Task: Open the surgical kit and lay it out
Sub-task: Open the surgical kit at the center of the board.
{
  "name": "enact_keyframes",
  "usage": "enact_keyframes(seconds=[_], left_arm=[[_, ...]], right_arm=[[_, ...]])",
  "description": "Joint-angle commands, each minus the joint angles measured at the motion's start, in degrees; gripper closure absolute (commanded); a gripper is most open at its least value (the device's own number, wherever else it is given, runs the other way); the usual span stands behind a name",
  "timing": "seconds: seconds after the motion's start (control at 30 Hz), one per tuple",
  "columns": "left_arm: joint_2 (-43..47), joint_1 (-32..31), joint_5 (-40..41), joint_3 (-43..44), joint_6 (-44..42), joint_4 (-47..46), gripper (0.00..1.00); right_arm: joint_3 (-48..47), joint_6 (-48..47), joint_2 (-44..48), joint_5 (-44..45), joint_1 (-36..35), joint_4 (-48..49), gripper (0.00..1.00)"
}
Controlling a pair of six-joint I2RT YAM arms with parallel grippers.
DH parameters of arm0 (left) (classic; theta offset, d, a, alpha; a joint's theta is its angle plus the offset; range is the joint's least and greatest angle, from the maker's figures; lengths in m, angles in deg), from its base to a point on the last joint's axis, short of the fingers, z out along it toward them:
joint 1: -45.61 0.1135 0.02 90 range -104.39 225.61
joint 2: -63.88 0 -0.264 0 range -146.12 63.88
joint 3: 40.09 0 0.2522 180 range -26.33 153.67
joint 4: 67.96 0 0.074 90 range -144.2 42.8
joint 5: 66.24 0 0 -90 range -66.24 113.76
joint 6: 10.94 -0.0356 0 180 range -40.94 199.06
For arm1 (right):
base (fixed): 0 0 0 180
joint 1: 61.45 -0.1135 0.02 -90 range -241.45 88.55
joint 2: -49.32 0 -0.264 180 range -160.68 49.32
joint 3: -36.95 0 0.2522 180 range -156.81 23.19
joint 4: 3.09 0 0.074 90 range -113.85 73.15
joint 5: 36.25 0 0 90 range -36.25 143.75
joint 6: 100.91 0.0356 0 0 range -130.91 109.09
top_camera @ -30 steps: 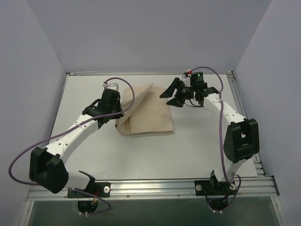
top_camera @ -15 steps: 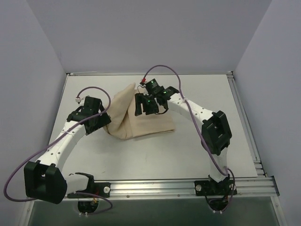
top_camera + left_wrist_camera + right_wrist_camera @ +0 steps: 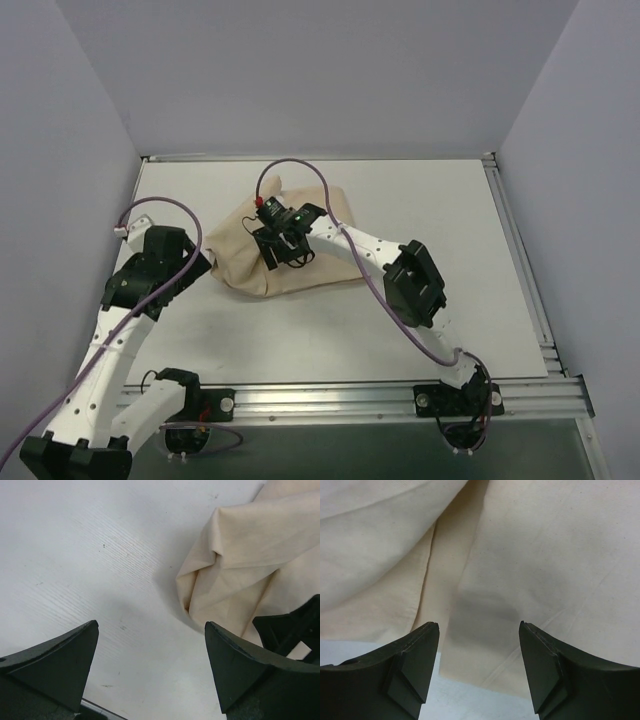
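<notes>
The surgical kit (image 3: 318, 245) is a bundled beige cloth wrap lying mid-table, its left flap rumpled and its inside hidden. My left gripper (image 3: 193, 264) hangs just left of the wrap, apart from it. In the left wrist view that gripper (image 3: 151, 625) is wide open over bare table, with the kit's creased edge (image 3: 235, 575) ahead to the right. My right gripper (image 3: 281, 250) hovers over the wrap's left front part. In the right wrist view it (image 3: 479, 625) is open with nothing between its fingers, above the kit's folds (image 3: 530, 555) near their front edge.
The white table (image 3: 440, 210) is walled in grey on three sides. An aluminium rail (image 3: 330, 395) runs along the near edge. Purple cables (image 3: 300, 165) loop above both arms. The right gripper's black body (image 3: 292, 625) shows at the right of the left wrist view.
My left gripper has opened, let go of the wrap's left flap and drawn back to the near left. The right arm has swung left from the far right to over the wrap.
</notes>
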Motion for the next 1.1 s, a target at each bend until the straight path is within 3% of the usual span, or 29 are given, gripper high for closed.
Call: enact_keyframes(seconds=[0.0, 0.33, 0.53, 0.67, 0.77, 1.0, 1.03, 1.07], left_arm=[[2.38, 0.67, 1.06, -0.72, -1.71, 0.61, 0.04], [0.36, 1.19, -0.78, -0.36, -3.74, 1.23, 0.04], [0.36, 1.28, -1.84, -0.72, -4.27, 0.26, 0.04], [-1.04, 1.28, -3.15, -0.80, -4.71, -1.32, 0.04], [-1.92, 1.19, -4.30, -0.80, -4.71, -2.37, 0.04], [-5.87, 1.37, -8.68, -0.80, -6.11, -5.80, 0.03], [-7.79, 1.37, -9.22, -0.63, -6.20, -5.98, 0.02], [-8.86, 1.37, -9.74, -0.45, -6.12, -6.33, 0.02]], right_arm=[[-3.19, -0.92, -2.12, 6.17, -0.65, -3.50, 0.35], [-7.94, -0.39, -7.57, 8.10, -2.94, -4.73, 0.37], [-8.64, 0.66, -6.88, 10.92, -3.03, -5.08, 0.61], [-9.87, 0.57, -6.70, 11.18, -2.68, -5.34, 0.90], [-10.66, 0.75, -6.61, 11.19, -2.24, -5.87, 1.00], [-10.67, 1.19, -2.57, 9.96, 0.57, -5.79, 0.98], [-9.44, 0.93, -1.79, 7.78, 1.53, -4.83, 0.94], [-9.00, 0.67, -1.60, 6.97, 2.07, -4.56, 0.76]])
